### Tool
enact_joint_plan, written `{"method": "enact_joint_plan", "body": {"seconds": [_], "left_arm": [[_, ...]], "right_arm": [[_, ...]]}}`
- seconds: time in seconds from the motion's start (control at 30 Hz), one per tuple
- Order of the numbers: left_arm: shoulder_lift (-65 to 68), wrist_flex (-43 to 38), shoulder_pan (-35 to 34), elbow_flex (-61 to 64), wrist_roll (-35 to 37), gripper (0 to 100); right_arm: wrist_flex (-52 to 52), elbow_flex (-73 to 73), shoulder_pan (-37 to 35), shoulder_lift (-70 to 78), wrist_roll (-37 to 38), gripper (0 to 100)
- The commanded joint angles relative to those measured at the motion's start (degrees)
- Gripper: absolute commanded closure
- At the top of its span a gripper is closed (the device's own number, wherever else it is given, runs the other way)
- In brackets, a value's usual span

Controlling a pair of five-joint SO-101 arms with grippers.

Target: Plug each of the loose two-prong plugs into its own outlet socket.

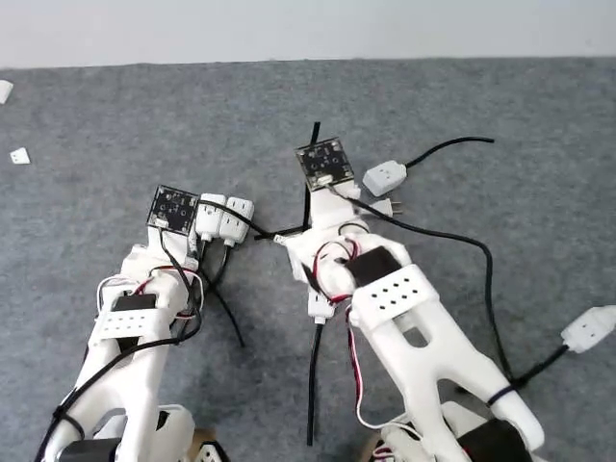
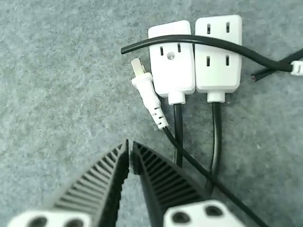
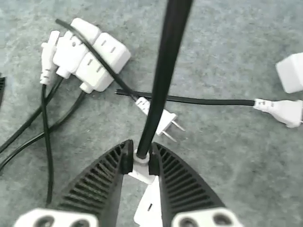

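- Where the left arm ends, the left pincer [image 2: 129,147] has its jaws pressed together with nothing between them, over the grey bench [image 1: 96,125] left of its middle.
- First socket [image 2: 171,61]: white outlet block lying flat just past the left pincer's tips, with its own black cable attached.
- Second socket [image 2: 218,52]: white outlet block touching the first, side by side with it. A separate black cable [image 2: 208,42] crosses both faces.
- Loose plug [image 2: 147,94]: white, two-prong, lying against the first socket's side and not inserted.
- Right pincer [image 3: 139,152]: clamped on the neck of the held plug, near the bench's middle.
- Held plug [image 3: 146,208]: white body between the jaws. Its thick black cable [image 3: 163,71] rises from the grip.
- Second plug [image 3: 163,122]: white with bare prongs, lying on the bench just beyond the right pincer's tips.
- Third plug [image 3: 284,111]: white, on a black cable, not inserted.
- Single socket [image 1: 385,176]: white, right of the bench's middle, near the third plug.
- Edge socket [image 1: 589,327]: white, cabled, near the right edge.
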Motion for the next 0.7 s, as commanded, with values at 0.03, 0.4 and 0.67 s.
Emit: {"method": "enact_joint_plan", "body": {"seconds": [0.03,0.4,0.67], "left_arm": [[-1.8,-1.9,-1.6,-0.5,0.5,99],[-1.8,-1.9,-1.8,-0.5,0.5,98],[-1.8,-1.9,-1.8,-0.5,0.5,98]], "right_arm": [[1.3,-2.5,3.6,0.0,1.8,99.1],[1.5,0.6,5.1,-0.1,3.8,99.1],[1.1,3.5,5.1,-0.2,4.7,99.1]]}}
